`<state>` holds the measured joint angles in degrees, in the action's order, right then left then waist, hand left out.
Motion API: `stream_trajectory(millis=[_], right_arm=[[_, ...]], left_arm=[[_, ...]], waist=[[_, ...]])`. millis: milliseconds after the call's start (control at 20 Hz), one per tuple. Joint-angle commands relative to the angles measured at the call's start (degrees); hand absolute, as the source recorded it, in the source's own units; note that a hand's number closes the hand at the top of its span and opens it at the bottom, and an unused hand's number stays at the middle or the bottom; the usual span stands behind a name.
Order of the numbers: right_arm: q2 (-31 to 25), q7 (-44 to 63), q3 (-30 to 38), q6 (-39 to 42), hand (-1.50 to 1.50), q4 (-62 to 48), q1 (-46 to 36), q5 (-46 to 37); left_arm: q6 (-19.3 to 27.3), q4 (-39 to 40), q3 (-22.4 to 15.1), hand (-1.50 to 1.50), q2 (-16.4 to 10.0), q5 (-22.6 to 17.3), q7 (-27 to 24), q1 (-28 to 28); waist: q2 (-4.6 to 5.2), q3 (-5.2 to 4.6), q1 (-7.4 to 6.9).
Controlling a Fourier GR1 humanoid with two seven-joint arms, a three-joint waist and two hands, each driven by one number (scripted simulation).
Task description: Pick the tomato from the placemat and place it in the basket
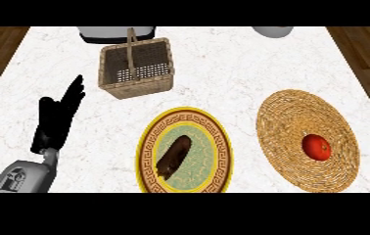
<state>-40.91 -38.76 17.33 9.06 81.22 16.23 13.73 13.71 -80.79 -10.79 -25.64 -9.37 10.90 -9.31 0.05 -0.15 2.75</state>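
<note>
Tomato [316, 147], round, red and glossy, lies on the round woven straw placemat [289, 116], far to the right of the only hand in view and a little lower in the picture. That is the left black hand [57, 116], which rests over the white marble counter [224, 72] with its fingers straight, close together and pointing up, holding nothing; the right hand does not show at all. As I judge it, the task stands at its very start, with the pick not yet begun. The next move calls for a hand to come over the placemat and curl round the tomato, most likely the right one, since the fruit lies on that side. The square brown wicker basket [137, 87] with its upright handle stands just up and right of the left hand, and nothing shows inside it. The yellow-rimmed patterned plate [147, 146], right of the hand, carries one dark elongated vegetable [174, 155].
</note>
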Motion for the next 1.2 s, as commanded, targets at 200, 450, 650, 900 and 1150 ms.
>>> stream_trajectory(millis=[200, 450, 650, 900, 1150], right_arm=[[-12.1, 0.2, -0.4, 13.3, -1.5, 4.2, 11.1, -5.8], [-11.4, -2.7, 4.2, 20.2, -1.5, -0.8, 10.6, -6.7], [-7.9, -2.0, 5.9, 18.8, -1.5, -0.6, 10.7, -10.4], [-4.2, 2.7, 8.5, 18.9, -1.5, 0.4, 8.6, -10.8], [3.2, 4.8, 7.1, 13.3, -1.5, 4.9, 9.3, -15.1]], left_arm=[[-1.3, 3.0, 0.7, 0.0, 1.2, 0.4, 1.7, -4.7], [-5.1, 2.3, 2.5, 0.0, 0.7, 0.8, -0.2, -2.0], [-3.7, 1.2, 2.4, 0.0, 2.9, 3.7, 5.1, -6.4], [-4.2, 1.1, 3.1, 0.0, 4.7, 6.0, 4.3, -4.7], [-6.4, 5.9, 5.8, 0.0, 5.4, 6.0, 1.3, -7.3]], waist=[[-0.11, 0.06, -1.17], [-0.1, 0.14, -2.39], [-0.11, 0.15, -2.22], [-0.1, 0.14, -2.34], [-0.08, 0.12, -1.97]])
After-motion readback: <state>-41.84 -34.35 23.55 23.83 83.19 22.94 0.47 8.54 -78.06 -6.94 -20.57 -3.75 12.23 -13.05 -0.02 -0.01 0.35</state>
